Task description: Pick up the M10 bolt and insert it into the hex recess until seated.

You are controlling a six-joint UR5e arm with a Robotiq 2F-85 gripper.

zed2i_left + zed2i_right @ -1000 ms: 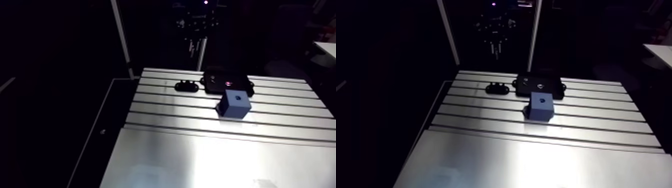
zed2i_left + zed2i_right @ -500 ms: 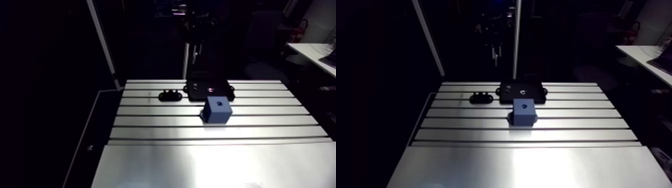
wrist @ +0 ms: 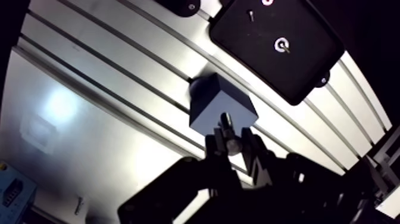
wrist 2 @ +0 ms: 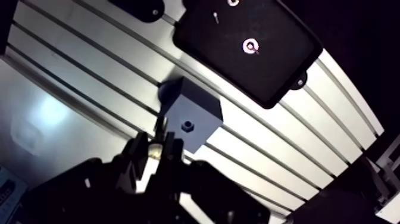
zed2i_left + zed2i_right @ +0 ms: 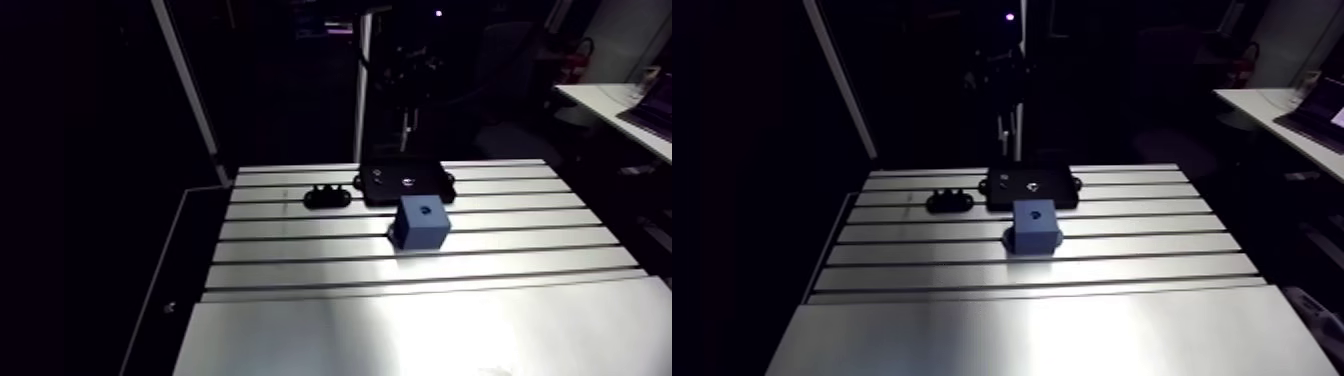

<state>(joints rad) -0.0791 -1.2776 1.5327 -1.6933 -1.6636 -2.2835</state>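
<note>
Blue block (image 5: pixel 420 222) on slotted table (image 5: pixel 400 320), black tray (image 5: pixel 403 184) behind

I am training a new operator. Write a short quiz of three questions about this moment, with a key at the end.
1. True or false: the gripper is shut on the bolt.
2. Where on the blue block is the hex hole? A) the top face; B) a side face; C) no hole shows.
3. Short answer: is the bolt already in the hex hole?
Key: 1 true. 2 A. 3 No: the wrist view shows the hole empty and the bolt held in the gripper.
</note>
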